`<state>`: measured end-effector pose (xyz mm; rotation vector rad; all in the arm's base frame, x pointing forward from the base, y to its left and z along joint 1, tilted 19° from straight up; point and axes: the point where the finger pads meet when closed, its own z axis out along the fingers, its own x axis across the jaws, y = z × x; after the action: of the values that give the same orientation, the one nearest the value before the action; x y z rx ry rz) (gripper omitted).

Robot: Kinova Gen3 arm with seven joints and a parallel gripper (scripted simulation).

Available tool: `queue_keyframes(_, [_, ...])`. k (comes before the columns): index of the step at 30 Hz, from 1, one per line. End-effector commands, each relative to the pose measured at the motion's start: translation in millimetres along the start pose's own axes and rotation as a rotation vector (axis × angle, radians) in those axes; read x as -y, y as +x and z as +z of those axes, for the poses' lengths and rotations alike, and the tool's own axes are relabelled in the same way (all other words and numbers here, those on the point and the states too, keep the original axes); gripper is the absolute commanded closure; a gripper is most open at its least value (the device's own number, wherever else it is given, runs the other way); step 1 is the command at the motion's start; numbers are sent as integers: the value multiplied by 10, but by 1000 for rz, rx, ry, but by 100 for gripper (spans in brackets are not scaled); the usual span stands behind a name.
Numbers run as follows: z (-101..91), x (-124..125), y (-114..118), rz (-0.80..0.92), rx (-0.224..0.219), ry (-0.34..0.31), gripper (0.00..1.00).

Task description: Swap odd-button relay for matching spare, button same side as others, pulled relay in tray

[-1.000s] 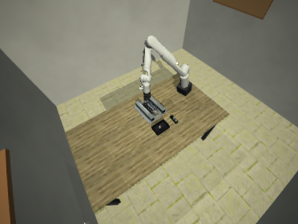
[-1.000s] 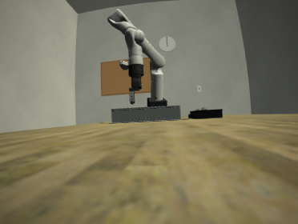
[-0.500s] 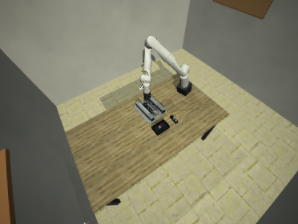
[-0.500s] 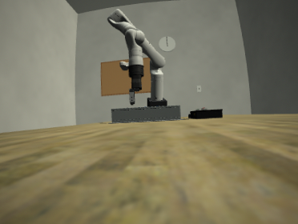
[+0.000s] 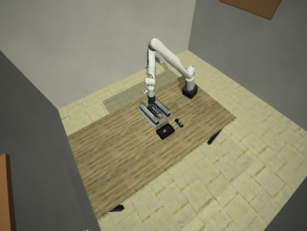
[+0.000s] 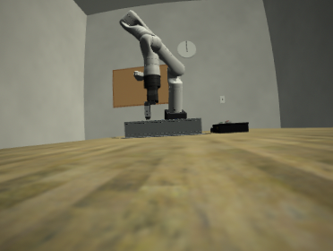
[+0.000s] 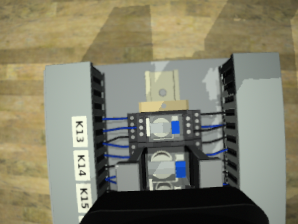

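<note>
arm (image 5: 170,56) (image 6: 166,56): white, rounded segments | wrist (image 5: 151,100) (image 6: 152,82): black band | base (image 5: 190,91) (image 6: 175,115): black, blocky
</note>
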<state>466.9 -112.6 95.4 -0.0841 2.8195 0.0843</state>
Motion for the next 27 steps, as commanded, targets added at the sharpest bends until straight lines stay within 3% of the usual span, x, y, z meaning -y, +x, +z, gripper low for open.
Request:
queue_keyframes(1, [20,-13,-1,-2,-1,-2,100])
queue_keyframes(27, [200,-24,1,-3,-1,-4,100])
